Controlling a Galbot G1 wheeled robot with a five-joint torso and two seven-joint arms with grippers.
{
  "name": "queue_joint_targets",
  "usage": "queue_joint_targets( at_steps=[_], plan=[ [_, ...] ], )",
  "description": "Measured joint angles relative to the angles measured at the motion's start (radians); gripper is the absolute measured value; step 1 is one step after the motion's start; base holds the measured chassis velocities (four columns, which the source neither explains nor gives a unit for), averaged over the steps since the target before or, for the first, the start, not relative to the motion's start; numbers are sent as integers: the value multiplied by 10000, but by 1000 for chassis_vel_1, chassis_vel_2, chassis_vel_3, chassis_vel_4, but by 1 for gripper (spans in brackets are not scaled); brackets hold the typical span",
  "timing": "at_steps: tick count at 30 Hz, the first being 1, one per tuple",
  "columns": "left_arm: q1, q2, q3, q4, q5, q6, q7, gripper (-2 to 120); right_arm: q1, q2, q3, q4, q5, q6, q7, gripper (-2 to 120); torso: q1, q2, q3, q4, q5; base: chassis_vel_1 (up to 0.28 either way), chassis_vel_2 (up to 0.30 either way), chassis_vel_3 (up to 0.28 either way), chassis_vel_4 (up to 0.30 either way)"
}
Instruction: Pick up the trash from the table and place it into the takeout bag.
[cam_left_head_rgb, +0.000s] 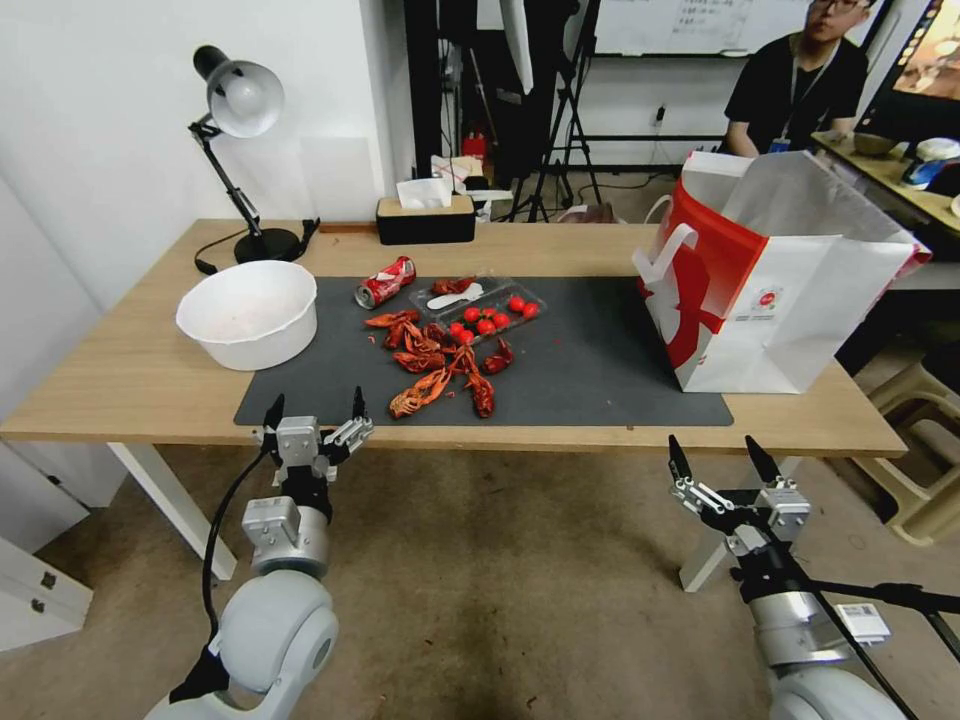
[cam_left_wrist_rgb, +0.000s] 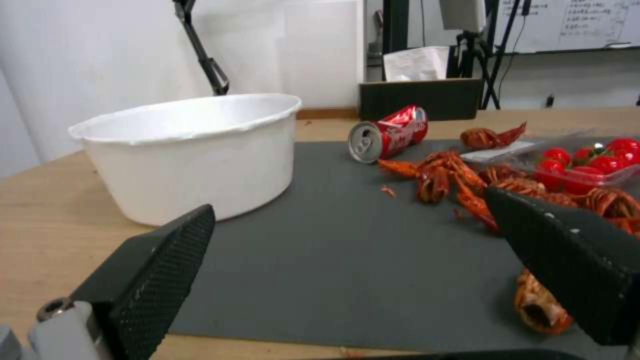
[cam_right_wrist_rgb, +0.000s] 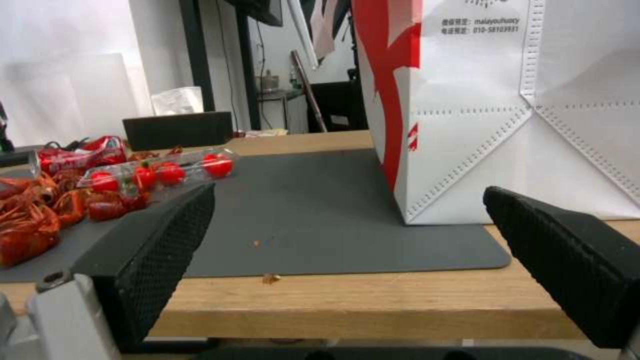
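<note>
**Cleanup Not Yet Begun as Robot Faces Littered Table**

Both arms hang just short of the table's (cam_left_head_rgb: 140, 390) near edge — the left gripper (cam_left_head_rgb: 313, 410) facing the mat's (cam_left_head_rgb: 600, 370) left corner, the right gripper (cam_left_head_rgb: 722, 462) below the takeout bag (cam_left_head_rgb: 790, 300) — each with jaws spread wide and nothing held. By the look of it, none of the work is done: the trash lies untouched on the mat. A dented red can (cam_left_head_rgb: 385, 282) rests on its side near the mat's far edge, beside a clear tray (cam_left_head_rgb: 480, 305) of red tomatoes and a heap of crayfish shells (cam_left_head_rgb: 435, 365) (red, scattered toward the near edge). A white bowl (cam_left_head_rgb: 248, 312) sits at the mat's left edge. The bag stands upright and open on the mat's right end, well apart from the litter — whether anything lies inside cannot be told.
</note>
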Motion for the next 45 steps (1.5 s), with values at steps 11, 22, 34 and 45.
queue_joint_targets(
  at_steps=[11,22,34,45],
  plan=[
    [146,3,-147,228,-2,-461,289,100,-6,1,-72,6,-29,0,0,100,-1,0,0,2,1,0,0,0,0],
    [-1566,934,111,1246,-956,-1816,2149,100,-35,-17,-55,50,-38,2,1,100,0,0,0,0,2,0,0,0,0],
    [-3227,1664,615,2068,-1743,-1665,2931,100,-62,36,-26,73,-59,4,0,100,0,0,0,0,0,0,0,0,0],
    [-5749,2361,1439,3723,-2492,-795,4450,100,-94,93,-38,76,-148,5,3,100,2,0,1,2,1,0,0,0,0]
  ],
)
